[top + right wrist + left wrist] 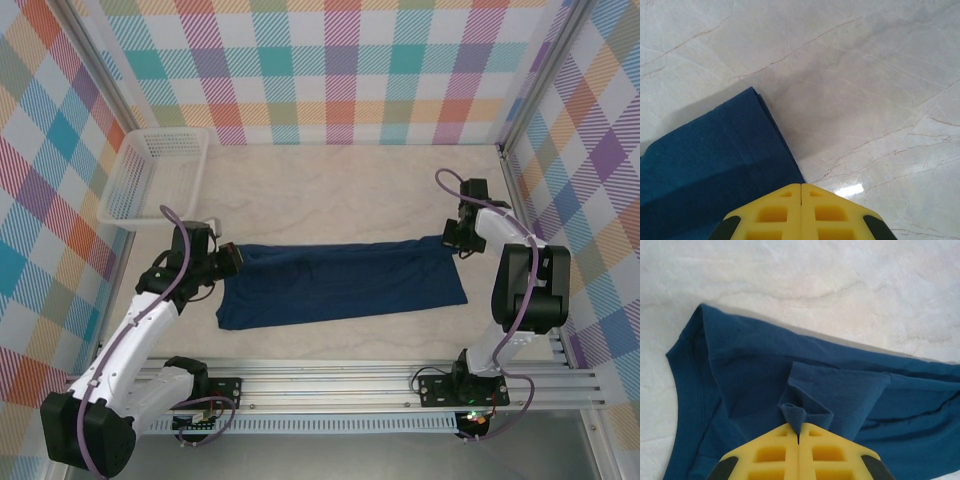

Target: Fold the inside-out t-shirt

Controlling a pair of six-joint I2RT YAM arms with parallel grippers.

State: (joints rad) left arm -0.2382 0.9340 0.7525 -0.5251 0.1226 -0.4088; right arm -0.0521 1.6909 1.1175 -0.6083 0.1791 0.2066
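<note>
Two wrist views differ — left gripper (pixel 799 434) pinches a raised shirt (pixel 750 355) fold; right gripper (pixel 801 187), shut, sits at the corner — hold unclear.

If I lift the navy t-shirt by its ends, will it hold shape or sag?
Likely floppy: the t-shirt bunches into a soft peak where the left tool pinches it. It would probably sag mid-span, lying thin and creased. It may slide easily on the glossy table.

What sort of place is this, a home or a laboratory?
Probably a robot test cell, not a home: checked panels wall in a marble-look table, and a left arm and a right arm are bolted to a metal rail.
</note>
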